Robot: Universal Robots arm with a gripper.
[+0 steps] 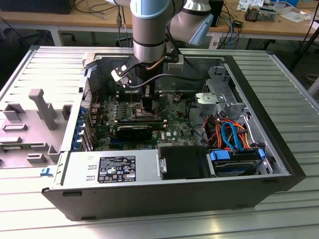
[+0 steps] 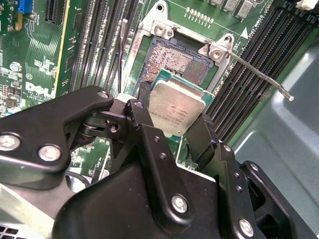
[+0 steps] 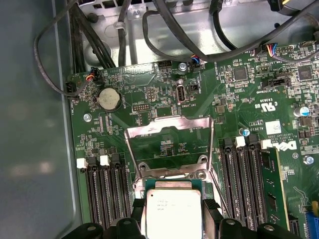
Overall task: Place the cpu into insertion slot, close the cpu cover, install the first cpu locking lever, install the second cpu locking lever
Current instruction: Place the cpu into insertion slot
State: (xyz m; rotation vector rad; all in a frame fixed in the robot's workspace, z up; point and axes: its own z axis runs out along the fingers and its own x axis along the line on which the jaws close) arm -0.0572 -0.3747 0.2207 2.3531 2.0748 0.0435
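Black open-sided computer case (image 1: pixel 174 201): lying flat on a ribbed metal table (image 1: pixel 294 89), interior exposed.

Grey and light-blue robot arm (image 1: pixel 149 30): reaching down into the case over the green circuit board (image 1: pixel 174 124).

Black two-finger gripper (image 2: pixel 174 113): fingers clamped on opposite edges of the cpu (image 2: pixel 177 107), a small flat square chip with a dull silver-grey metal top. In the first wrist view the gripper (image 3: pixel 173 215) holds the chip (image 3: pixel 172 211) the same way.

Thin silvery square-frame cpu cover (image 3: pixel 169 122): raised open, hinged back from the socket, board visible through its window.

Insertion slot (image 2: pixel 172 59), square with dark frame and pale pin field: uncovered. The chip sits over its near edge, slightly tilted; contact with the pins cannot be determined.

Thin metal locking levers: one (image 2: pixel 259 74) juts out over the long black memory slots (image 2: pixel 244 94), the other (image 2: pixel 120 55) stands along the opposite side of the socket. Both are unlatched.
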